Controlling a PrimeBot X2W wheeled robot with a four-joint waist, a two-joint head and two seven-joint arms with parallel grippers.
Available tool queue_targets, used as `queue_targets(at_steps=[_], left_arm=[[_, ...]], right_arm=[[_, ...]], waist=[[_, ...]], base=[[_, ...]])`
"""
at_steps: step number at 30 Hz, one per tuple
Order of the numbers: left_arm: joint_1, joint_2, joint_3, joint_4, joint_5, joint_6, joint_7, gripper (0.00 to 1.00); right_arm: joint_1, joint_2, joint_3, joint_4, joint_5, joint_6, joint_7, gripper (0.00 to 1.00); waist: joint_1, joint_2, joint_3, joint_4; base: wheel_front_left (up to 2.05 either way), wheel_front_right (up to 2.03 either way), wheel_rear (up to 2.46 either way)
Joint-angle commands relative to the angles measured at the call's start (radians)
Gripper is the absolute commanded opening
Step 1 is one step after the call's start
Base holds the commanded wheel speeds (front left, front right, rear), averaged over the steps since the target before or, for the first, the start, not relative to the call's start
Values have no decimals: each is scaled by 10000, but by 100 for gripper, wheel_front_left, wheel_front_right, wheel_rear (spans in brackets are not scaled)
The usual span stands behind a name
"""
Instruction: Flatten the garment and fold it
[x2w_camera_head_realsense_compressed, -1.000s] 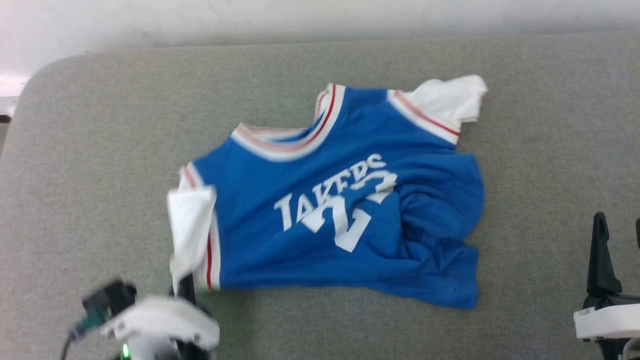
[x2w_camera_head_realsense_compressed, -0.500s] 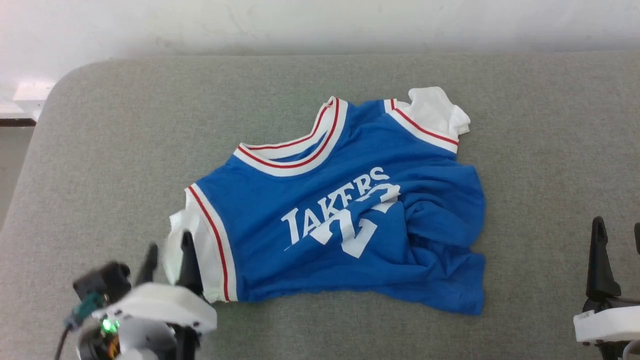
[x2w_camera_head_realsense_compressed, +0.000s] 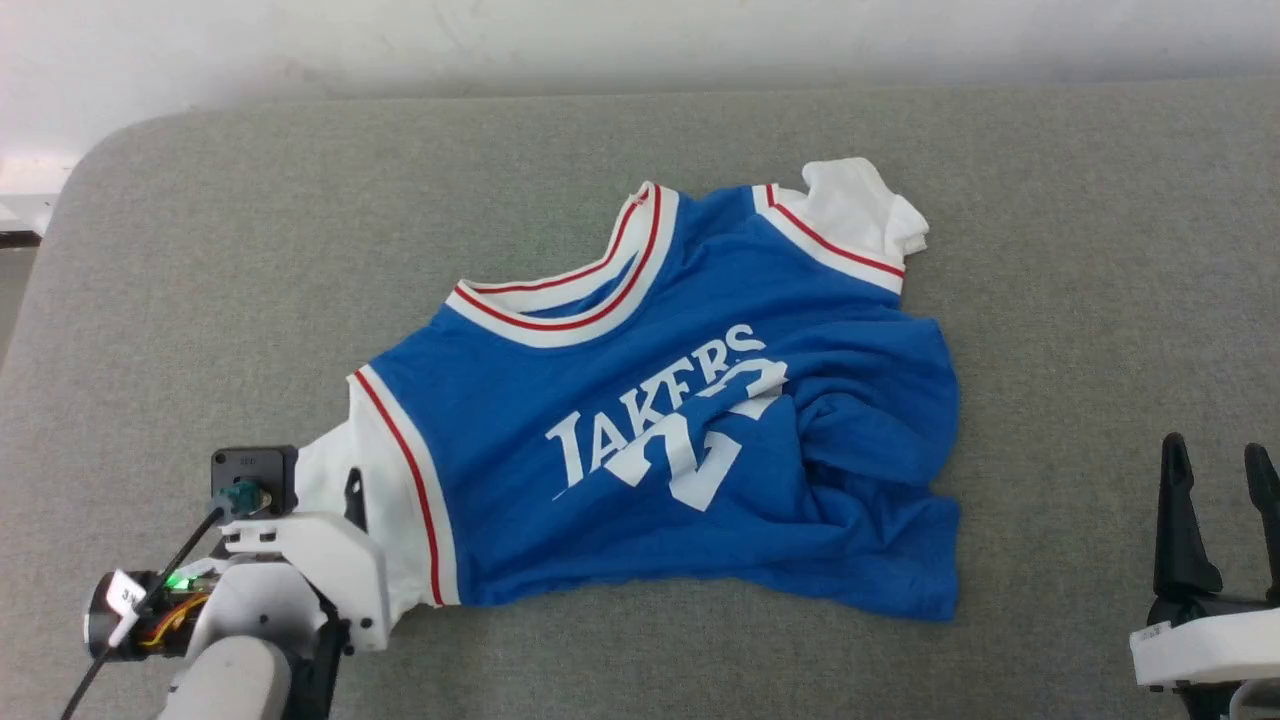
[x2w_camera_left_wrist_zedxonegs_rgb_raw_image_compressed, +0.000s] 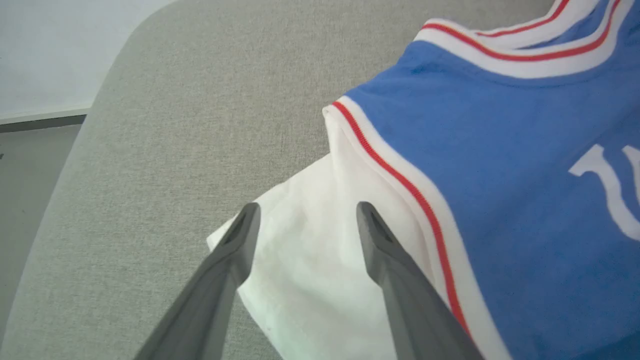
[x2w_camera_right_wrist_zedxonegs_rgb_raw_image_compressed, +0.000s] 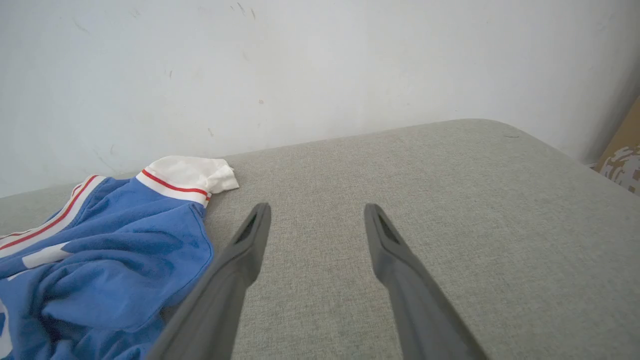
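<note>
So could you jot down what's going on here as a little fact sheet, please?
worktop: grey padded surface
garment: blue jersey, chest side up, rumpled toward the robot's right
left gripper: open, over the white sleeve
right gripper: open, over bare surface beside the jersey
folding: not yet begun

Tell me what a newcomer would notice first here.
The blue jersey with white lettering lies rumpled in the middle of the grey padded surface, bunched in folds toward the right. The left hand hangs open over its white sleeve at lower left; the right hand sits open at lower right.
</note>
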Motion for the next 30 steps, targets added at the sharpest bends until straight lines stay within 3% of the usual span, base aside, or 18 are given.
queue_targets(at_steps=[1,16,23,30], left_arm=[[-224,279,-110,265,217,-72,309,100],[-722,1016,-207,1543,-270,-866,1731,100],[-855,983,-57,1358,-126,-352,1680,100],[-561,662,884,718,-1326,-256,1400,100]], right_arm=[[-60,28,-3,-28,-26,-7,-23,100],[-68,28,-14,-318,-184,-7,289,100],[-101,28,40,-431,-178,-7,367,100],[-94,28,40,-386,-150,-7,364,100]], waist=[[-1,0,88,-82],[-1,0,322,-36],[-1,0,473,68],[-1,0,554,187]], base=[[0,0,0],[0,0,0],[0,0,0],[0,0,0]])
